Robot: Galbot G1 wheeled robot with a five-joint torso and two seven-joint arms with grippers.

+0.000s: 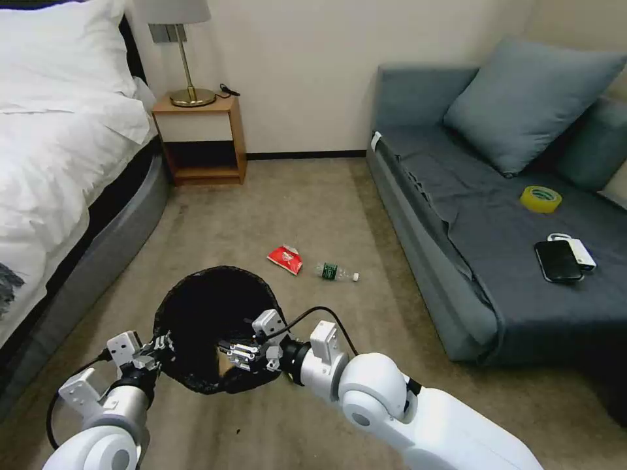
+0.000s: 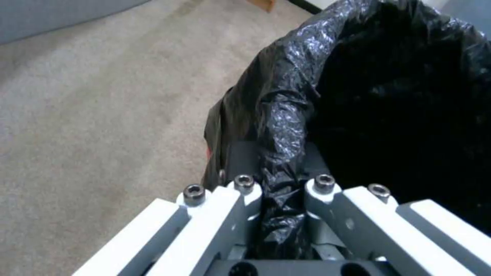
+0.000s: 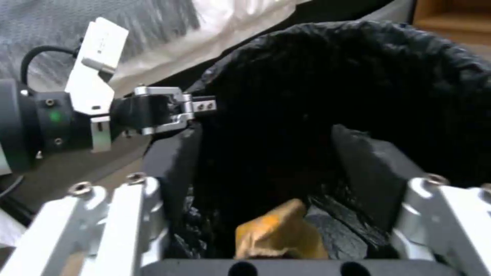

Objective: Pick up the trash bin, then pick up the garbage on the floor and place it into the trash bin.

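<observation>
trash bin (image 1: 196,307) base hidden, bottle (image 1: 334,272) label unreadable

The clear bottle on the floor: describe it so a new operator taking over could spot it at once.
Start at the grey sofa on the right and look down to the carpet in front of its near edge. The clear plastic bottle lies there on its side, just beyond the trash bin. Unlike the flat red snack packet beside it, it is see-through with a green label and a white cap.

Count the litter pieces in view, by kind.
Red packet, on floor: 1
Bottle, on floor: 1
Yellow-brown wrapper, inside bin, below open right gripper: 1
Total: 3
Left gripper grips the bin's rim.
</observation>
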